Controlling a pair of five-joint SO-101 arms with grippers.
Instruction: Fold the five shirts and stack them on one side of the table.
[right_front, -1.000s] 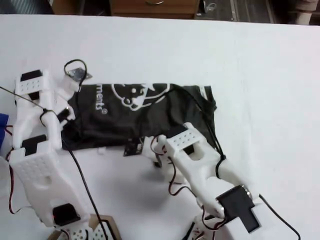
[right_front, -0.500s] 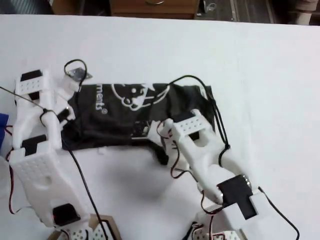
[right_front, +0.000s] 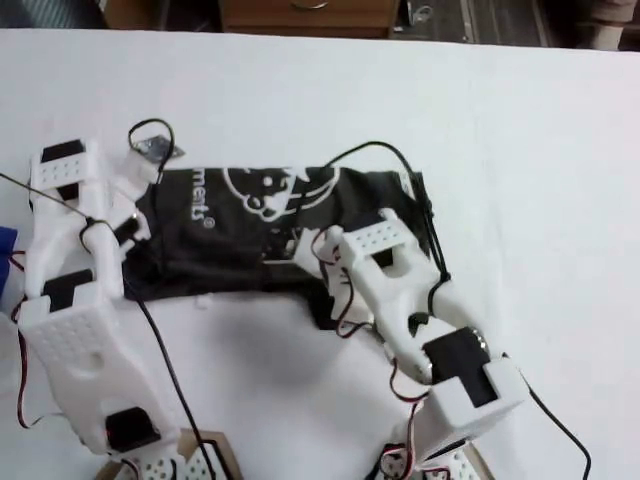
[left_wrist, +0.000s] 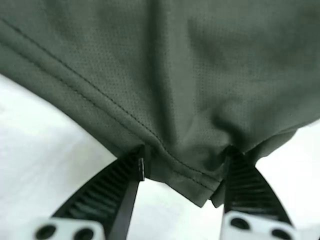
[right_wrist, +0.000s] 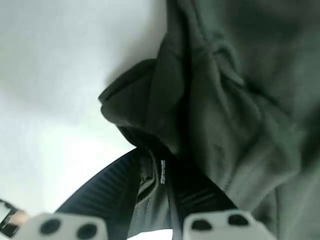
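Observation:
A black shirt (right_front: 235, 235) with white print lies partly folded on the white table (right_front: 520, 160), left of centre. My left gripper (right_front: 135, 228) sits at the shirt's left edge. In the left wrist view its fingers (left_wrist: 122, 187) stand wide apart, and the shirt's stitched hem (left_wrist: 175, 165) lies between them, unpinched. My right gripper (right_front: 308, 252) is over the shirt's near side, shut on a bunched fold of cloth. In the right wrist view that dark fold (right_wrist: 165, 130) is pinched between the close-set fingers (right_wrist: 120, 185), and the rest of the shirt (right_wrist: 240, 100) stretches away beyond.
Bare table spreads to the right and far side of the shirt. Something blue (right_front: 5, 255) shows at the left edge. Wooden furniture (right_front: 310, 15) stands beyond the far edge. Black cables (right_front: 400, 170) loop from the right arm over the shirt.
My right arm has moved away from the table's front edge and over the shirt, carrying the near hem with it. The left arm has kept still.

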